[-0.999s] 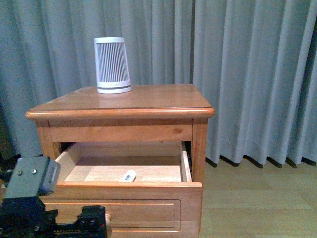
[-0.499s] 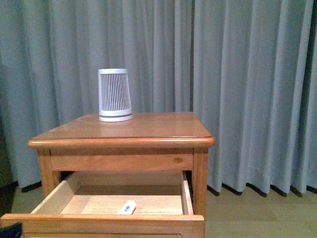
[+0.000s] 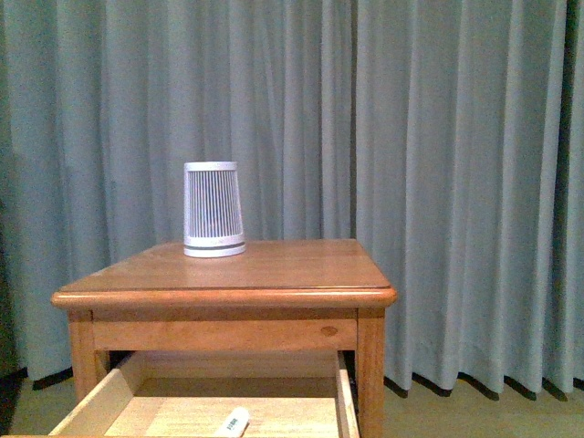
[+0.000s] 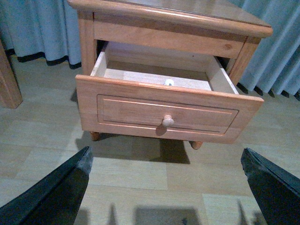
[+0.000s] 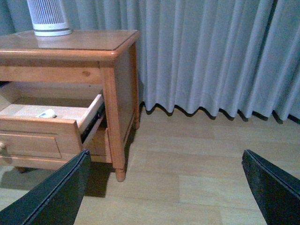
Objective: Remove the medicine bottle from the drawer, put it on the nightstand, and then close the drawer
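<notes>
The left hand (image 4: 165, 156) hangs low in front of the nightstand (image 4: 168, 14), fingers (image 4: 61, 192) spread wide and holding nothing. The right hand (image 5: 165, 154) is just as wide and empty beside the nightstand's right side, above the wooden floor (image 5: 197, 187). The medicine bottle (image 4: 168, 82) lies on its side inside the pulled-out drawer (image 4: 164, 112), just behind the front panel that stands between it and the left hand, while a ribbed canister (image 3: 213, 210) stands at the top's back left before the curtain (image 3: 456, 182).
</notes>
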Tool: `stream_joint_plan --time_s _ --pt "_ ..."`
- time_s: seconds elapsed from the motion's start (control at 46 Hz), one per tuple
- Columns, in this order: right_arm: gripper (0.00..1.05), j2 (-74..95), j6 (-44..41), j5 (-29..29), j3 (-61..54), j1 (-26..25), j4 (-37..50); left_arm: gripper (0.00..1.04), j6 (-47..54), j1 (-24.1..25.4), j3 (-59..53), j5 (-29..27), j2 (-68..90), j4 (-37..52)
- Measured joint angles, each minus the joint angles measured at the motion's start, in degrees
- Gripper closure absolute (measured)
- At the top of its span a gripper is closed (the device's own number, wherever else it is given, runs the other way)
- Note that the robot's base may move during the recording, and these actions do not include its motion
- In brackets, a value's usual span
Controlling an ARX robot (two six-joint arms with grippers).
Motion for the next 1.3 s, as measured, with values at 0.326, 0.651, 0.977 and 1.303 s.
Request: stream_joint_plan --time_s 0.326,0.651,0.977,1.303 --pt "0.07 0.00 0.00 0.02 0.00 0.00 0.00 0.56 10.36 9.18 -4.98 1.29 -8.79 5.73" --pt "0.07 0.00 0.00 0.00 0.00 0.00 0.00 1.01 11.28 18.88 -4.98 10.51 -11.58 3.04" --pt "0.07 0.00 0.00 0.00 0.00 0.00 0.00 1.01 11.45 28.48 -4.98 19.80 -12.50 2.10" --pt "0.07 0.00 0.02 0.28 0.00 0.02 0.00 0.65 11.54 28.57 -4.98 20.09 -12.52 2.10"
